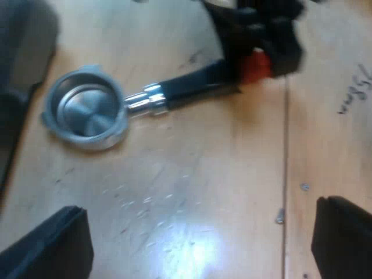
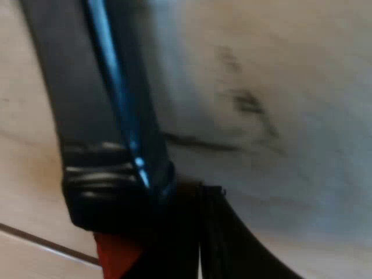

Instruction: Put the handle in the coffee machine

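- My left gripper (image 1: 195,247) hangs released, its two black fingers (image 1: 49,247) spread wide with nothing between them, over the pale wooden table (image 1: 221,174)
- My right gripper (image 1: 264,40) sits right at the end (image 1: 254,67) of the dark handle (image 1: 192,87); I cannot tell whether it has clamped on
- The round metal holder (image 1: 87,110) lies flat on the table, basket up and empty, not yet at any machine; taking the basket as the dial's centre in the left wrist view, the handle runs out toward two o'clock
- The step in hand looks like securing the handle: the grip should sit square across the dark part just inside the end, firm enough that the heavy basket end cannot droop, and the lift should be level before any turn toward the machine
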`<state>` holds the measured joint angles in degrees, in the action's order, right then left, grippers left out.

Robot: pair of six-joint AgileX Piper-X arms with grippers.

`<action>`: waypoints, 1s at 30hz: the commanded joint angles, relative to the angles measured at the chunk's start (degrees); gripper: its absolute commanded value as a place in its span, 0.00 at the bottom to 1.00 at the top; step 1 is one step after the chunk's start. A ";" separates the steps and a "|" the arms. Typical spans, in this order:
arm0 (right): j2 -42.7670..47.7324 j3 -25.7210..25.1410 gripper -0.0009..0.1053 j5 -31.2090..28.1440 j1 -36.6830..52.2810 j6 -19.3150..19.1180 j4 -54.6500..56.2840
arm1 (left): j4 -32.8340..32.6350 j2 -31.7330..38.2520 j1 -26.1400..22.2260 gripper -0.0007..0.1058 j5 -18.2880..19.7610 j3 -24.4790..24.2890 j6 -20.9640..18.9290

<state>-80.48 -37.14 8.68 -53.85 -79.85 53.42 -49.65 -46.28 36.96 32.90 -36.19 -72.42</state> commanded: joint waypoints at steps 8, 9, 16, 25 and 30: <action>-3.59 -5.15 0.01 3.29 -6.75 1.60 -3.41 | -11.35 0.63 -2.20 0.74 -0.10 -0.11 5.54; -4.51 -5.72 0.01 4.02 -7.21 1.70 -4.24 | -11.86 0.93 -2.20 0.74 -0.10 -0.11 5.66; -12.00 -12.20 0.01 5.58 -10.59 5.11 -10.11 | -17.61 7.42 -2.38 0.74 -0.10 -0.11 5.89; -18.21 -19.12 0.01 5.24 -11.01 6.81 -13.73 | -22.13 14.14 -7.89 0.74 -0.10 -0.11 5.89; -18.86 -20.63 0.01 5.27 -11.01 8.35 -13.94 | -22.79 15.58 -8.52 0.74 0.05 -0.11 6.08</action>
<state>-99.77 -57.18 13.92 -64.92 -71.86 39.78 -71.99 -30.91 28.61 32.58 -36.19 -66.44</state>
